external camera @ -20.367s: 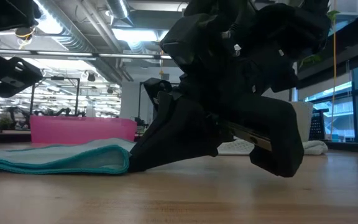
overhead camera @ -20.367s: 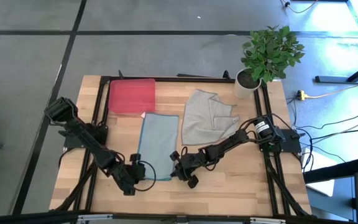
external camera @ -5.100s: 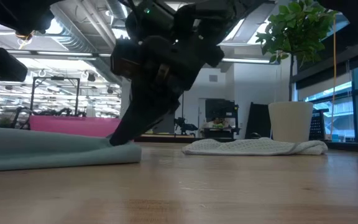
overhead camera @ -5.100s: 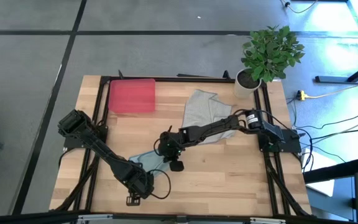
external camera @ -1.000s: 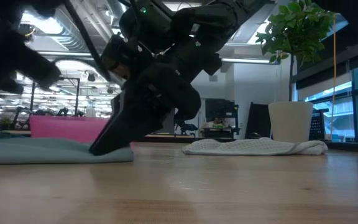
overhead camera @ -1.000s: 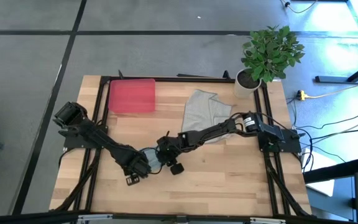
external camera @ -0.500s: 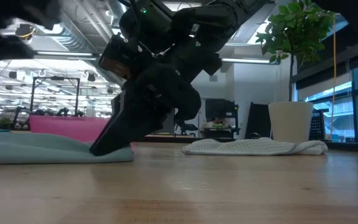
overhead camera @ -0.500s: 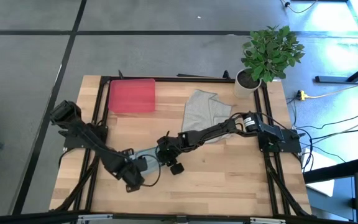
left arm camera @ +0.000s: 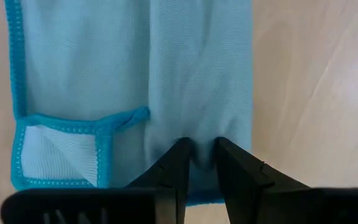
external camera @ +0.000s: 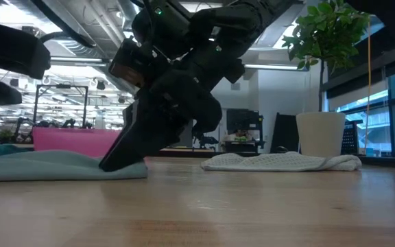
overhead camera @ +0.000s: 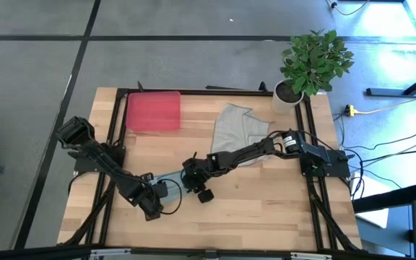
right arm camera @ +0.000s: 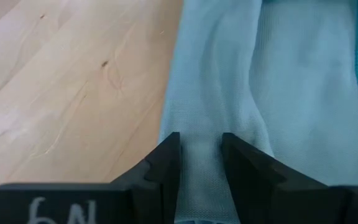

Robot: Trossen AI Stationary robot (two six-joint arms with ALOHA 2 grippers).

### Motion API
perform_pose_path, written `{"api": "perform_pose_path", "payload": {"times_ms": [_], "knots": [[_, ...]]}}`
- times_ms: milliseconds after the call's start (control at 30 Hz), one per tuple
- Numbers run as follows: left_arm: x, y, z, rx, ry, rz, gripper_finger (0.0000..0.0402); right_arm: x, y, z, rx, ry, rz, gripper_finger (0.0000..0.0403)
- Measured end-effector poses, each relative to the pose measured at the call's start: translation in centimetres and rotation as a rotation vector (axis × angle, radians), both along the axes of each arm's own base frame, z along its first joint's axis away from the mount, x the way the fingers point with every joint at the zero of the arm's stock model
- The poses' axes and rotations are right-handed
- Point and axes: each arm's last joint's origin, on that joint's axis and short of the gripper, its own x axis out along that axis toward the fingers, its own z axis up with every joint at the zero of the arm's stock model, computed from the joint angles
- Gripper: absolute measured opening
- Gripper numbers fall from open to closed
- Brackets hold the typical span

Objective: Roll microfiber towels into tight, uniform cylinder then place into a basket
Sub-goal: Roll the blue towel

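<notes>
Now we are mid-roll at lower centre: left gripper [left arm camera: 199,148] pinches the blue towel [overhead camera: 170,182], right gripper is part open over it; next, tighten evenly.

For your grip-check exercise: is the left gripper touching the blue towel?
Touching. The left wrist view shows the left gripper pinching a fold of the blue towel between its fingers.

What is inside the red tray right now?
The red tray looks bare inside from above. The blue towel lies bunched on the table, pinched by the left gripper; the grey towel lies apart.
</notes>
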Motion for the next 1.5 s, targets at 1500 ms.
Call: {"api": "perform_pose_path", "payload": {"times_ms": [1500], "knots": [[-0.4,0.3,-0.6,0.004,0.016,-0.002,0.0075,-0.9,2.2,-0.3,-0.286,0.002,0.032,0.0016]]}}
